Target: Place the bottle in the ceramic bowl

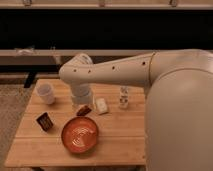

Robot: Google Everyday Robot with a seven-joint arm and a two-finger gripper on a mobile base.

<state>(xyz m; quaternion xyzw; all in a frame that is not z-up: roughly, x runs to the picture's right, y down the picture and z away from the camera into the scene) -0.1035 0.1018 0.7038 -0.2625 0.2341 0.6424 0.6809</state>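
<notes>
Task judged barely started: the bottle (123, 97) stands upright on the bench (120, 142) right of centre, well apart from the empty bowl (80, 134) at lower centre, while the tool (82, 105) hangs near the bowl's far rim, grip state not discernible.

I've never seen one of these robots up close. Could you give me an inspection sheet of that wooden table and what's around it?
Surface: wooden slatted table, level.
Job's things: the bottle stands upright toward the far right, apart from the ceramic bowl, which sits near the front with nothing in it.
Clutter: white cup at the far left; small dark packet left of the bowl; small white block between bowl and bottle.
Grippers: the gripper points down just behind the bowl, left of the bottle, not touching it.
Cables: nothing seen.
Surroundings: pale rails across a dark background.
</notes>
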